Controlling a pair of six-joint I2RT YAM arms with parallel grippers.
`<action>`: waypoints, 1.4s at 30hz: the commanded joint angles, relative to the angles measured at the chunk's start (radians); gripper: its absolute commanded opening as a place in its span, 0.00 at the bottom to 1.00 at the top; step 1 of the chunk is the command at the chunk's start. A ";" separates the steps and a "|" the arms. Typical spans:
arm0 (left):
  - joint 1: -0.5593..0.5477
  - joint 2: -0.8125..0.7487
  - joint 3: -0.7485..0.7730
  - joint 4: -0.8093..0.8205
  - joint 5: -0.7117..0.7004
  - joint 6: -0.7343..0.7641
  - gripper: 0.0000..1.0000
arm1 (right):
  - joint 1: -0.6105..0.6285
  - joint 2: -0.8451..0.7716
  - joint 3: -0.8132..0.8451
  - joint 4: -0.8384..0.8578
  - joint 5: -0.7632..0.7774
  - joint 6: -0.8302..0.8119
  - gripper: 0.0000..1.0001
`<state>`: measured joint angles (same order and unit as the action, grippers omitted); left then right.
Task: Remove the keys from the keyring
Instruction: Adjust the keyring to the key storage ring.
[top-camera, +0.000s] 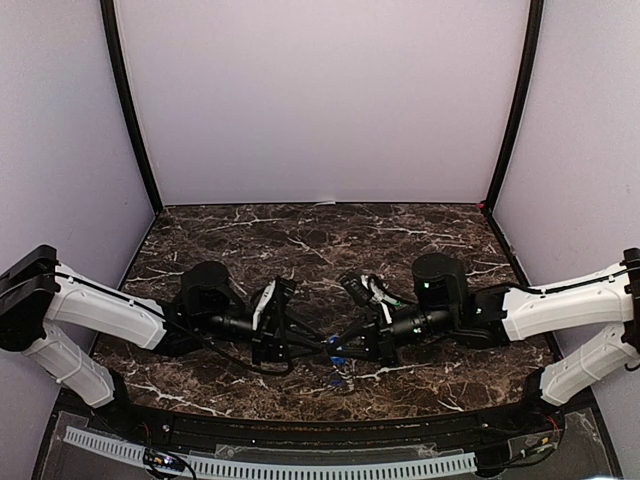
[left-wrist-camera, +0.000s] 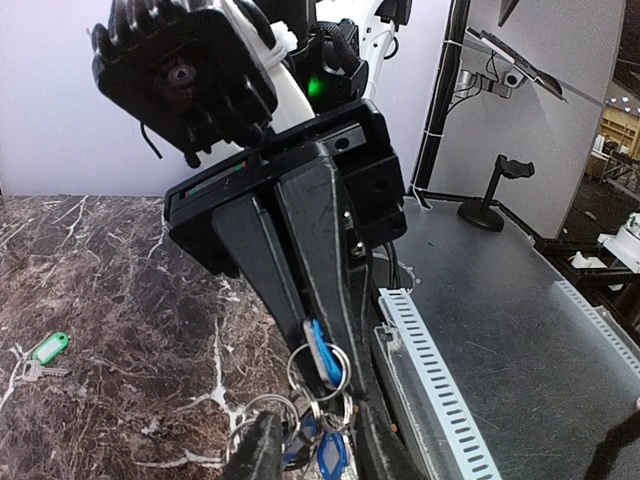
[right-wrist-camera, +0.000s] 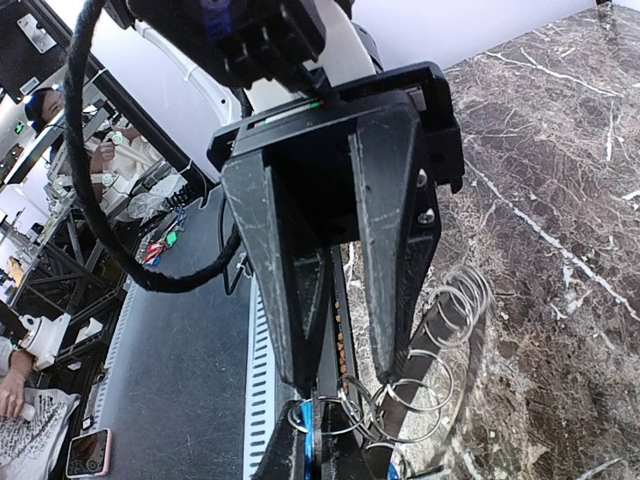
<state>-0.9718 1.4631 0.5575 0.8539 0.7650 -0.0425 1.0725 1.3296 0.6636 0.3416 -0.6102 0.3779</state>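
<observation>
**Key extraction, step in progress.** The right end effector (left-wrist-camera: 322, 335) is closed on a blue key (left-wrist-camera: 320, 358) at the upper side of the keyring (left-wrist-camera: 305, 405), here a bunch of wire rings. The left end effector (right-wrist-camera: 348, 382) faces it across the keyring with its fingers apart, straddling the wires. More blue keys (left-wrist-camera: 330, 458) hang below the keyring. A green key (left-wrist-camera: 48, 348) lies on the bench (left-wrist-camera: 120, 270) well apart from the keyring, apparently already freed.

Judged next move: the left should clamp the keyring's wire so the right can work its key round the split.

Only the left wrist view shows the green key. Both wrist views show the left fingers' gap. The top view shows the arms meeting over the keyring.
</observation>
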 joint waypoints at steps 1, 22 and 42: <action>-0.008 0.010 0.024 -0.023 -0.008 0.019 0.26 | -0.003 -0.010 0.045 0.057 -0.024 -0.013 0.00; -0.018 0.002 -0.010 0.040 -0.045 0.023 0.00 | -0.003 -0.033 0.041 0.023 -0.008 -0.015 0.00; -0.019 -0.177 -0.165 0.280 -0.164 0.014 0.00 | -0.005 -0.021 0.040 0.014 -0.086 0.058 0.00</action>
<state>-0.9947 1.3155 0.4046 1.0771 0.6048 -0.0265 1.0721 1.2881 0.6746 0.3149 -0.6338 0.4252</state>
